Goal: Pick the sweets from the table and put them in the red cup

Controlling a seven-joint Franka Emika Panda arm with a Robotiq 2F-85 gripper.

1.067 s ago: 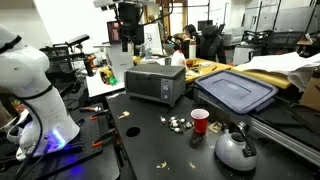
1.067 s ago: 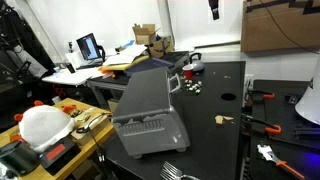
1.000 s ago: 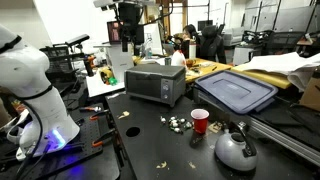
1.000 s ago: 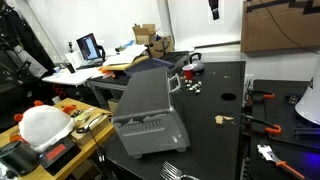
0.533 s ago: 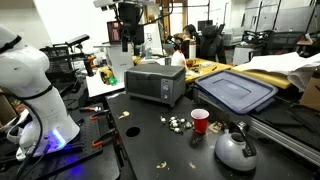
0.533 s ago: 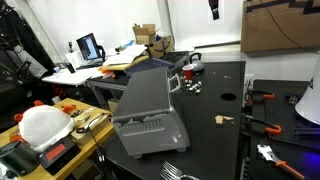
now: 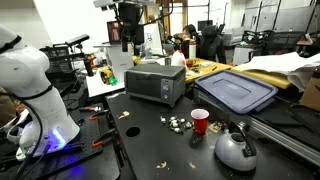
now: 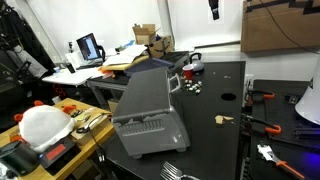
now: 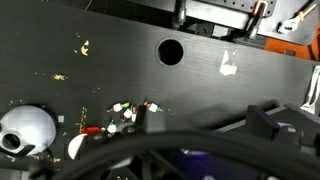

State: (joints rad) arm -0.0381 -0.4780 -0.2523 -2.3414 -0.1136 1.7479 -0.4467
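The sweets (image 7: 178, 123) lie in a small cluster on the black table (image 7: 150, 145), just beside the red cup (image 7: 200, 121). In the other exterior view the sweets (image 8: 193, 86) lie by the cup (image 8: 174, 82), next to the toaster oven. The wrist view shows the sweets (image 9: 125, 108) and the cup (image 9: 82, 142) far below. My gripper (image 7: 128, 40) hangs high above the table, far from the sweets, also seen at the top edge (image 8: 213, 10). Its fingers (image 9: 208, 125) are spread apart and empty.
A grey kettle (image 7: 235, 150) stands close to the cup. A toaster oven (image 7: 155, 84) sits behind the sweets. A blue lid (image 7: 235, 93) lies at the back. The table has a round hole (image 9: 171, 51). Scraps of paper (image 7: 130, 130) are scattered about.
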